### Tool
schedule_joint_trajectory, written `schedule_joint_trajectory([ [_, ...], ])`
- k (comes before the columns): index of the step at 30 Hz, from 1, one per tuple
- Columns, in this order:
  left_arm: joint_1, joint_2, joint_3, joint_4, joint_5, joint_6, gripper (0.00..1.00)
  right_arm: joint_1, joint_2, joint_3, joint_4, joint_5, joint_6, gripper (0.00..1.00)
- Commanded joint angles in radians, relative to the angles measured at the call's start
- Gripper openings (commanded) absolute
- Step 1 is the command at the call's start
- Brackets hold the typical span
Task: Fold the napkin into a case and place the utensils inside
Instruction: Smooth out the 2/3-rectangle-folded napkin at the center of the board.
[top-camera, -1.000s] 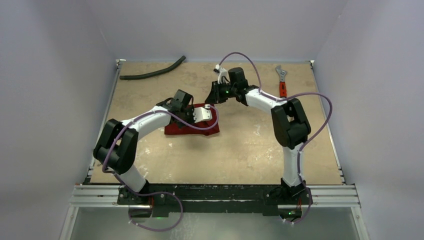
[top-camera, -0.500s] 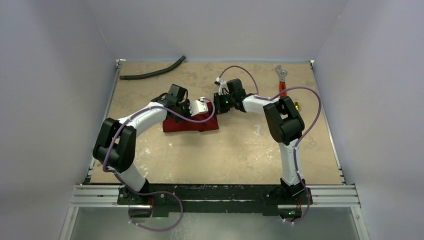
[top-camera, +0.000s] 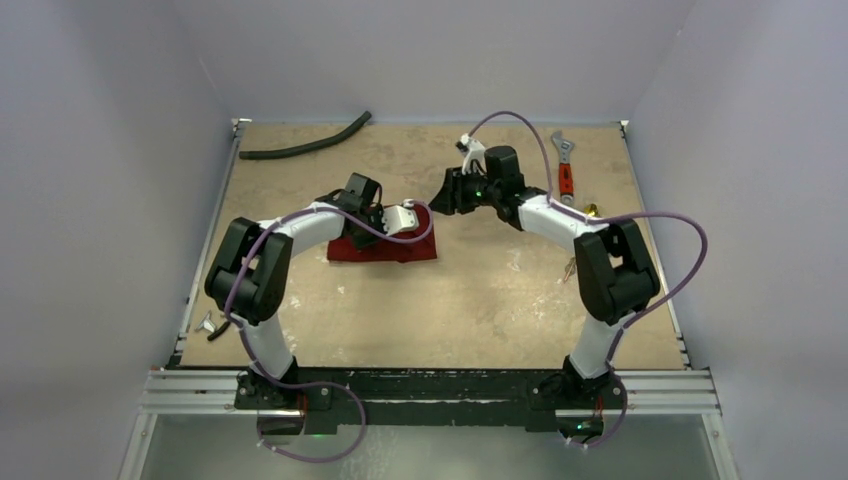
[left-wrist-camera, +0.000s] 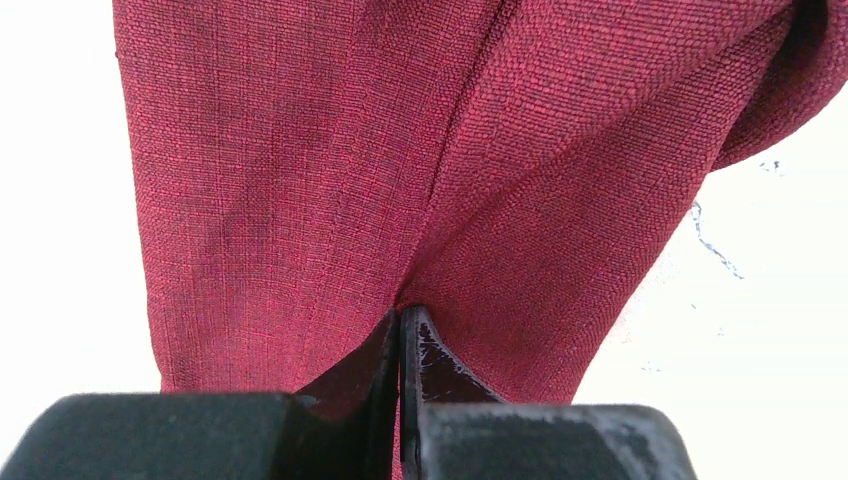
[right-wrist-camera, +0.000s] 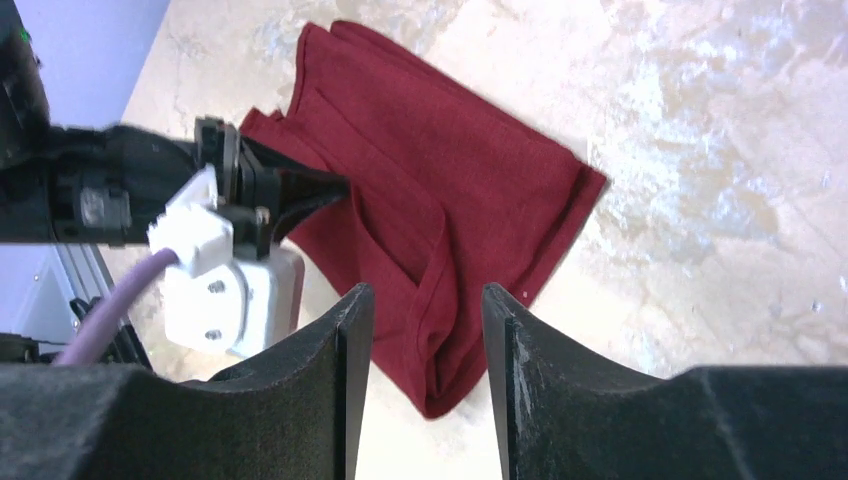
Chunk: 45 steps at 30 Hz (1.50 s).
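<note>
The dark red napkin (top-camera: 383, 249) lies partly folded in the middle of the table, with loose overlapping layers, and fills the left wrist view (left-wrist-camera: 300, 150). My left gripper (top-camera: 406, 228) is shut on a fold of its upper layer, the tips (left-wrist-camera: 400, 318) at the start of a crease. My right gripper (top-camera: 441, 192) is open and empty, hovering just right of and behind the napkin; a napkin corner (right-wrist-camera: 440, 390) shows between its fingers (right-wrist-camera: 425, 292). It also sees the left gripper (right-wrist-camera: 335, 188). A small gold utensil piece (top-camera: 590, 210) peeks out by the right arm.
A black hose (top-camera: 305, 143) lies at the back left. A red-handled silver wrench (top-camera: 564, 163) lies at the back right. A small metal object (top-camera: 209, 323) sits by the left table edge. Another thin piece (top-camera: 569, 268) shows beside the right arm's elbow.
My right gripper has moved a little to the right, and its arm swung right. My left gripper stays on the napkin.
</note>
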Motion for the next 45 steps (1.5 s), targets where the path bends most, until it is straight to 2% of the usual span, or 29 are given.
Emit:
schedule_joint_trajectory([
  [1, 0.009, 0.017, 0.013, 0.050, 0.016, -0.026, 0.00, 0.007, -0.033, -0.120, 0.034, -0.036, -0.001, 0.46],
  [5, 0.008, 0.018, -0.002, 0.065, 0.015, -0.024, 0.00, 0.031, -0.033, -0.147, 0.042, -0.027, -0.002, 0.45],
  [10, 0.008, 0.025, 0.001, 0.056, 0.016, -0.034, 0.00, 0.065, 0.019, -0.102, 0.013, -0.013, -0.017, 0.42],
  [12, 0.009, 0.028, 0.008, 0.044, 0.017, -0.031, 0.00, 0.071, 0.034, -0.099, 0.026, -0.024, -0.012, 0.36],
  [16, 0.008, 0.021, -0.003, 0.048, 0.013, -0.007, 0.00, 0.073, 0.059, -0.081, 0.042, -0.018, 0.004, 0.14],
  [21, 0.009, 0.023, -0.016, 0.035, 0.011, 0.022, 0.00, 0.073, 0.049, -0.072, 0.071, 0.036, 0.053, 0.00],
  [27, 0.009, 0.014, -0.030, 0.033, 0.005, 0.046, 0.00, 0.071, 0.112, -0.073, 0.121, 0.060, 0.118, 0.00],
  [31, 0.008, 0.005, -0.030, 0.023, 0.009, 0.053, 0.00, 0.071, 0.145, -0.077, 0.154, 0.136, 0.153, 0.00],
  [32, 0.009, 0.000, -0.030, 0.024, 0.009, 0.052, 0.04, 0.072, 0.147, -0.078, 0.155, 0.163, 0.157, 0.00],
  [36, 0.008, -0.046, -0.005, 0.020, 0.015, 0.023, 0.51, 0.071, 0.144, -0.090, 0.187, 0.246, 0.157, 0.01],
  [38, 0.008, -0.068, 0.021, 0.007, 0.026, 0.006, 0.54, 0.073, 0.144, -0.100, 0.195, 0.250, 0.161, 0.02],
  [45, 0.006, -0.099, 0.105, -0.071, 0.083, -0.048, 0.56, 0.090, 0.143, -0.122, 0.197, 0.258, 0.160, 0.04],
])
